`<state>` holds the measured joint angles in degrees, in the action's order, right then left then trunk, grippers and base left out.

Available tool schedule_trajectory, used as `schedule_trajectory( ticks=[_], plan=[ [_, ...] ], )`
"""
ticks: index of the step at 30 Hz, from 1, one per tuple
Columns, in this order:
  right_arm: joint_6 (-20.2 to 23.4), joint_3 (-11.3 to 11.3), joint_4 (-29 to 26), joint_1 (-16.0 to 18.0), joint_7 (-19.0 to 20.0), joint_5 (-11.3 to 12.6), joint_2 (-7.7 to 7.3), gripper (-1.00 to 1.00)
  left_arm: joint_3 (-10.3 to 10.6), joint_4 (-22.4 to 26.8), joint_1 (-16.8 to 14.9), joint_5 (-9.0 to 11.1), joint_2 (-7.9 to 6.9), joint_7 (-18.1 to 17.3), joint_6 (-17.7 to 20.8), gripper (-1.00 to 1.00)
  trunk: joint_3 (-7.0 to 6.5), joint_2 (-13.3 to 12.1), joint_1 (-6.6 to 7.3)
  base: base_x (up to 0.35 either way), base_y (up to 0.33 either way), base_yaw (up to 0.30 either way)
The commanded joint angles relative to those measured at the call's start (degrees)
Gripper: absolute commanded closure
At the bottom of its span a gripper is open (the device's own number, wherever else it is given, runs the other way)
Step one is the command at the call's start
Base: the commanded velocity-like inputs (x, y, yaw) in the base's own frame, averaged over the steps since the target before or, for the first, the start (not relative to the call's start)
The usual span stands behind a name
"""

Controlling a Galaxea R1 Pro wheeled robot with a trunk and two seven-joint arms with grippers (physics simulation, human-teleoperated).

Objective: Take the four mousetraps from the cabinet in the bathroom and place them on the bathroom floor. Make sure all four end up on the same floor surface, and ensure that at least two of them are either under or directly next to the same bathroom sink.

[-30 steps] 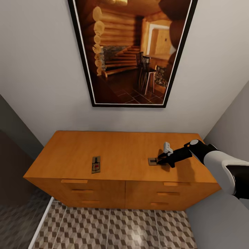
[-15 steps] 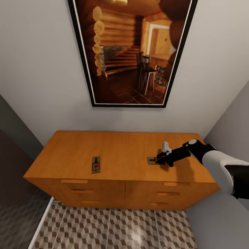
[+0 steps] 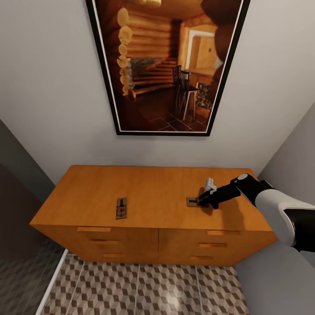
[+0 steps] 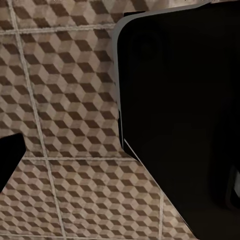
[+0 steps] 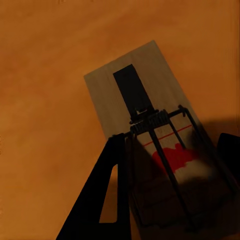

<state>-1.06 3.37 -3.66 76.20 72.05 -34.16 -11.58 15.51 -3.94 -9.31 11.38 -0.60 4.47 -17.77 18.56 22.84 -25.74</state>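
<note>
Bathroom floor (image 3: pixel 144 288): cube-patterned tiles in brown, beige and white with pale grout, nearest the robot, running up to the foot of the cabinet; in the left wrist view the same tiles (image 4: pixel 65 125) lie beside a large dark body of the robot.
Cabinet (image 3: pixel 153 227): wide, low, orange-brown chest against the wall, two columns of drawers with slab handles on its front; its flat top carries both traps that are in sight.
Left mousetrap (image 3: pixel 121 208): flat on the cabinet top, left of centre and toward the front edge, long side pointing front to back, well apart from the other trap.
Right mousetrap (image 3: pixel 192 202): flat on the cabinet top, right of centre; in the right wrist view the tan board (image 5: pixel 145 135) with dark wire bars and red spot lies between the two dark fingers.
Right pincer (image 3: pixel 202 201): reaching in from the right, tips down at the right mousetrap, fingers apart on either side of the board; whether they press on it cannot be told.
Left pincer: cannot tell its state.
Picture (image 3: pixel 168 65): large black-framed log-cabin interior on the grey wall above the cabinet.
</note>
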Motion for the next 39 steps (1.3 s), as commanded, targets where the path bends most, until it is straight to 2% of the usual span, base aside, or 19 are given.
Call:
schedule_trajectory(
  ticks=[1, 4, 8, 14, 16, 27, 33, 39],
  plan=[
    [0.7, 3.2, 0.0, 0.0, 0.1, -0.4, -0.04, 1.00, 0.5, -0.2, -0.1, 0.4, 0.05, 0.0, -0.4, -1.00, 0.11, 0.1, -0.04, 0.000, 0.000, 0.000],
    [2.2, 3.1, -0.9, 0.0, 0.1, -0.4, -0.06, 1.00, 0.6, -0.1, -0.1, 0.4, 0.12, 0.0, -0.5, -1.00, 0.11, 0.1, -0.04, 0.000, 0.000, 0.000],
    [4.6, 3.2, -4.9, 0.0, 0.1, -0.4, -0.19, 1.00, 0.6, 0.0, -0.1, 0.4, 0.11, 0.0, -0.7, -1.00, 0.11, 0.1, -0.04, 0.000, 0.000, 0.000],
    [11.8, 3.2, -9.7, 0.0, 0.3, -0.4, -0.17, 1.00, 0.6, 0.2, -0.1, 0.3, 0.51, 0.0, -1.6, -1.00, 0.11, 0.1, -0.04, 0.000, 0.000, 0.000],
    [13.0, 3.2, -10.8, 0.0, 0.3, -0.4, -0.15, 1.00, 0.6, 0.2, -0.1, 0.3, 0.73, 0.0, -2.0, -1.00, 0.11, 0.1, -0.04, 0.000, 0.000, 0.000],
    [25.0, 3.3, -23.1, 0.0, 0.9, -0.4, -0.32, 1.00, 0.6, 0.3, -0.1, 0.3, 1.17, 0.0, -2.8, -1.00, 0.11, 0.1, -0.04, 0.000, 0.000, 0.000],
    [28.7, 3.4, -25.2, 0.0, 0.9, -0.4, -0.22, 1.00, 0.6, 0.2, -0.1, 0.3, 1.14, 0.0, -2.8, -1.00, 0.11, 0.1, -0.04, 0.000, 0.000, 0.000],
    [29.7, 3.4, -25.6, 0.0, 0.9, -0.4, -0.18, 1.00, 0.6, 0.2, -0.1, 0.4, 1.13, 0.0, -2.8, -1.00, 0.11, 0.1, -0.04, -0.109, 0.000, 0.000]
  ],
)
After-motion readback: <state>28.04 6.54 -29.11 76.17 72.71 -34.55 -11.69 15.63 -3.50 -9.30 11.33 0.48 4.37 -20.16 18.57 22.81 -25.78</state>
